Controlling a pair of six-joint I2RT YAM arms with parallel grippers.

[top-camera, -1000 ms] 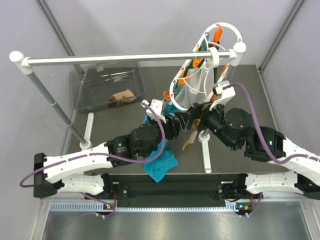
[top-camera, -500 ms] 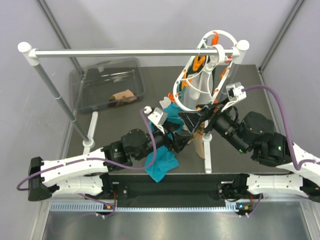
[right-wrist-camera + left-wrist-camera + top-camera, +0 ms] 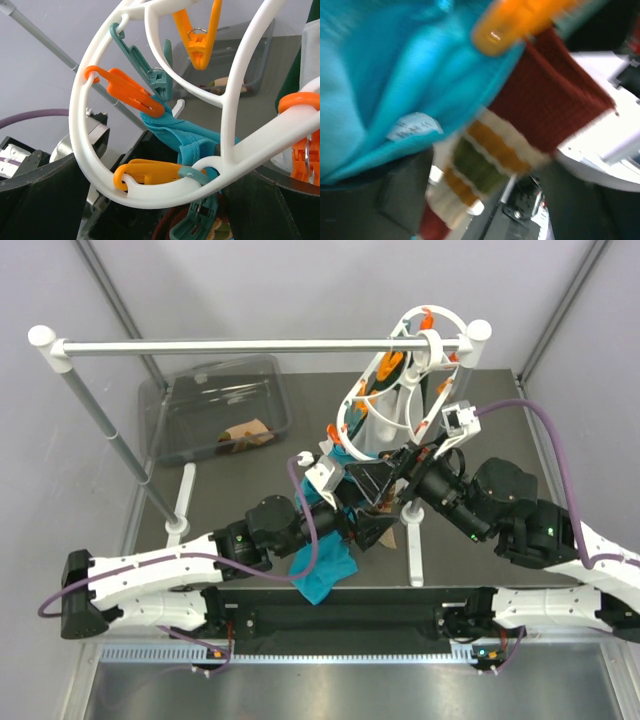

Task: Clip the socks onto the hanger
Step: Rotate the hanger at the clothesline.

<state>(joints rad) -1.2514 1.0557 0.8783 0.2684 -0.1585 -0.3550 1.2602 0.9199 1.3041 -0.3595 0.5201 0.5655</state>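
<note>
Hanger [image 3: 78, 125]: hooked on the white rail [image 3: 250, 343] near the rail's right end, above the far right part of the counter [image 3: 230, 495]. The ring hangs tilted, with orange and teal clips around its rim.

Right tool [image 3: 160, 215]: wide. Its black fingers [image 3: 40, 200] stand on either side of the hanger's lower rim. The rim passes between them and nothing is gripped.

Teal cloth [image 3: 172, 132]: pinched at its upper edge by an orange clip [image 3: 127, 90] and the teal clip [image 3: 150, 70] beside it. In the top view it trails down onto the counter toward the middle of the near edge.

Left tool [image 3: 360, 515]: mid-counter, under the hanger, close to the right tool. Its fingers are wide apart.

Sock [image 3: 540, 110]: hangs just beside the teal cloth, filling the left wrist view. Dark red cuff on top, then cream with orange and green stripes, then red again at the bottom. The end of a second orange clip [image 3: 520, 20] sits at the top of the cuff. The view is too blurred to tell whether it bites the sock.

Clear plastic tub [image 3: 200, 400]: far left corner of the counter. A tan and dark cloth item [image 3: 245, 435] lies inside.
</note>
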